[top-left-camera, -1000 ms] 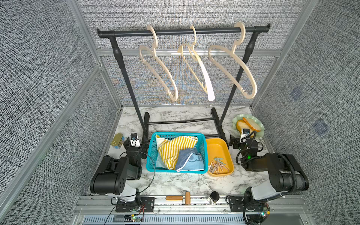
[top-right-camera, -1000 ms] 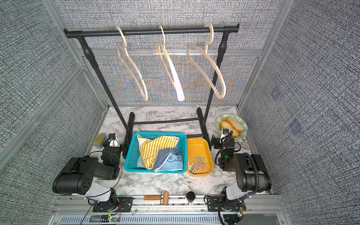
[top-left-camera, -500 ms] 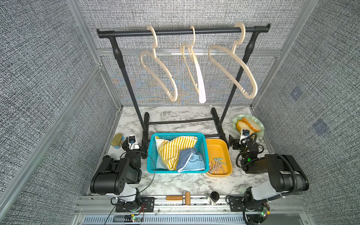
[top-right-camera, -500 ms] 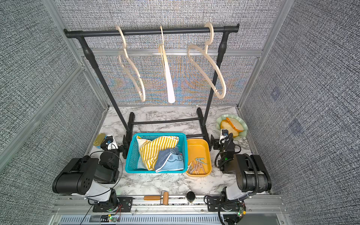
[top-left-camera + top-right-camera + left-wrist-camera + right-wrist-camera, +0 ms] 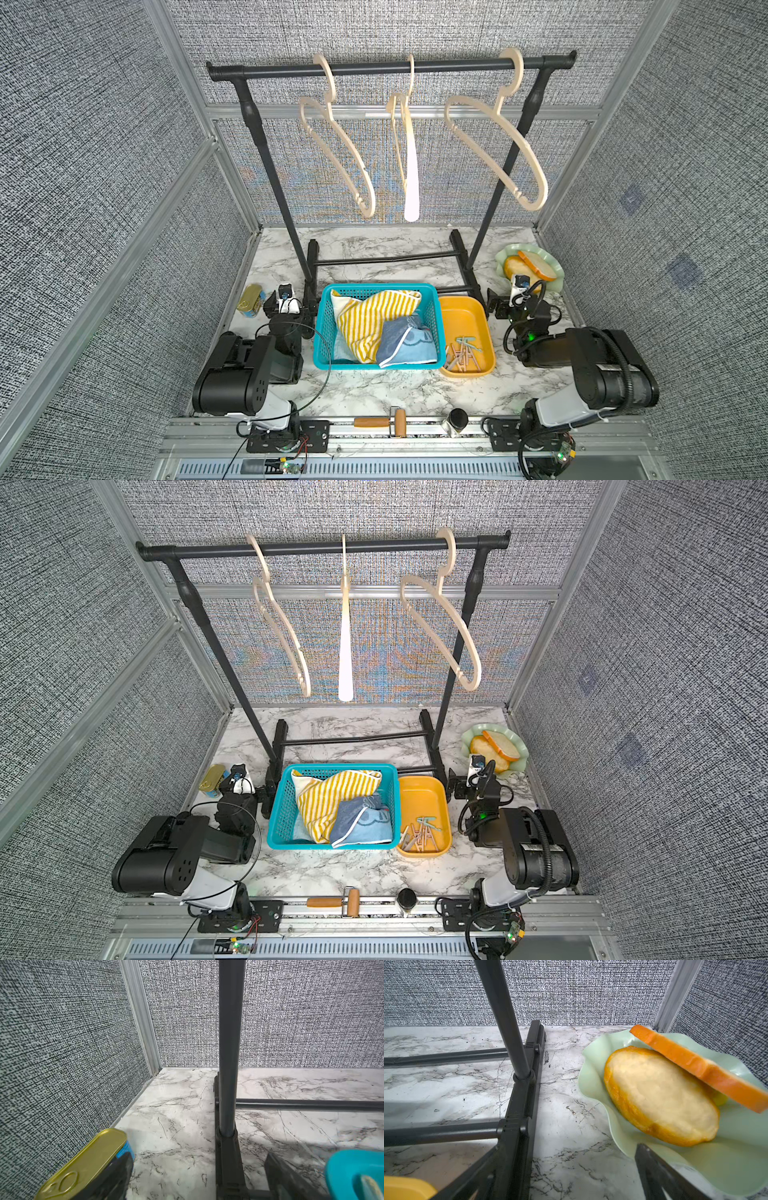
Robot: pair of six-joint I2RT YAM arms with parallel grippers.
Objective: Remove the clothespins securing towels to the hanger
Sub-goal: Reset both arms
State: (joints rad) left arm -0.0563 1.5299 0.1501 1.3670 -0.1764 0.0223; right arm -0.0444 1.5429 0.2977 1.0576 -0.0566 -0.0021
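Left gripper point(image 5: 286, 307) and right gripper point(image 5: 505, 301), jaws wide apart, empty; clothespins point(image 5: 463, 353) in orange tray point(image 5: 461, 307) between them

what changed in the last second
The middle hanger turned on the rail, its lower tip swinging toward the robot's left, so it now hangs nearly edge-on. Nothing was taken hold of or let go. The left hand and right hand stayed open and empty; the towels stayed in the basket, the clothespins in the tray.
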